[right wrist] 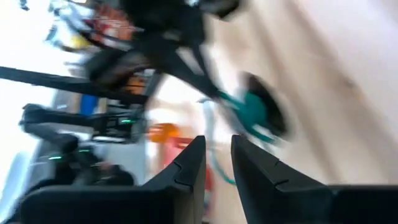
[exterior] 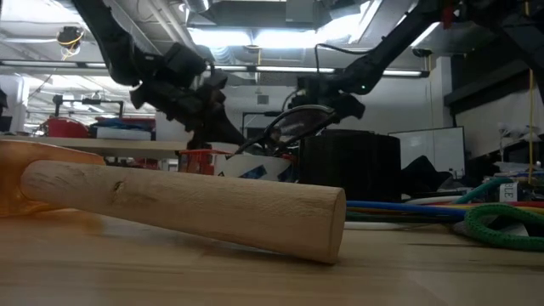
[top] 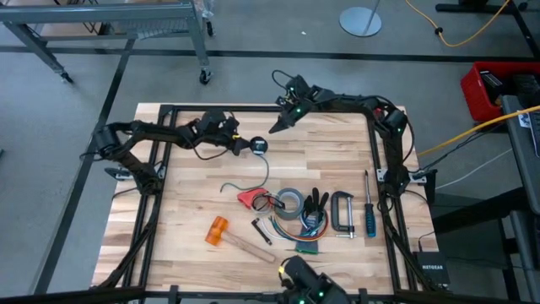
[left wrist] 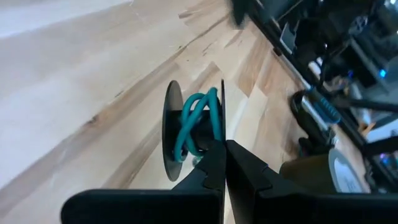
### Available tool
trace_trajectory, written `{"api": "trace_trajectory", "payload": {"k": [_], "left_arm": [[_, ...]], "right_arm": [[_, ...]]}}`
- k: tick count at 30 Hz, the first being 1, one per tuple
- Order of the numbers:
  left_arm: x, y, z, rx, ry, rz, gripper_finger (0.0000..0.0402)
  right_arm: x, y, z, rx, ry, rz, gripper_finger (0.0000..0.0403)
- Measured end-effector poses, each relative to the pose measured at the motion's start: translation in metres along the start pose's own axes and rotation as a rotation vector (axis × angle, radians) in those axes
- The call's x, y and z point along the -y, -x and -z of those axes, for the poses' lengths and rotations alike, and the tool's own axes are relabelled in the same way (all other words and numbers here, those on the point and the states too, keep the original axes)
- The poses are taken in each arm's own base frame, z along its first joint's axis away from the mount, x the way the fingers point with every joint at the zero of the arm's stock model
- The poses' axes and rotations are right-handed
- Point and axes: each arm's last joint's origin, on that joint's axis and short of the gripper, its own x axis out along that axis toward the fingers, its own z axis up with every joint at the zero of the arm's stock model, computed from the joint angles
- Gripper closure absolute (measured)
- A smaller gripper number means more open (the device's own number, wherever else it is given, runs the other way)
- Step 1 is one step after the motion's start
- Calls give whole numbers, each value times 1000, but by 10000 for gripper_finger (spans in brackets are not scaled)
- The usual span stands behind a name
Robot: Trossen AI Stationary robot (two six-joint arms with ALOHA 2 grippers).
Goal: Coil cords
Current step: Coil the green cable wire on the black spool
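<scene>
Meanwhile, left end effector (left wrist: 222, 163) grips the black spool (left wrist: 180, 140) wound with teal cord (left wrist: 198, 121); right end effector (right wrist: 216, 163) hovers part-open, empty.

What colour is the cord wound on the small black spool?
Teal-green cord; clearest in the left wrist view.

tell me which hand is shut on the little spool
The left hand: its fingers are pinched on the black spool. The right hand hovers apart.

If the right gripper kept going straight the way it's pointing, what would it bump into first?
Probably the small black spool wound with teal cord, held by the left gripper. The right gripper points down toward it, with bare table between them; depth is hard to judge.
</scene>
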Motion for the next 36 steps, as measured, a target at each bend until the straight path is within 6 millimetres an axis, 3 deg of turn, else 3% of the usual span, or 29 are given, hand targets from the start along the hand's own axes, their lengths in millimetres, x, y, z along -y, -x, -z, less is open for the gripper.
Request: {"api": "trace_trajectory", "payload": {"k": [4,9,12,21,31,36], "left_arm": [[7,12,-1,-28,-73,-14,401],[21,32,-7,-12,-216,4,401],[33,47,-11,11,-304,54,401],[61,85,-7,14,-445,103,401],[79,100,13,-88,-489,160,401],[73,101,25,-101,-478,133,401]], "right_arm": [[7,3,10,-41,-9,111,322],[4,-6,20,-107,-1,128,322],[0,-21,27,-142,20,167,322],[-26,-69,38,-194,341,153,322],[-47,-91,28,-83,536,79,322],[-52,-95,26,-53,569,61,322]]}}
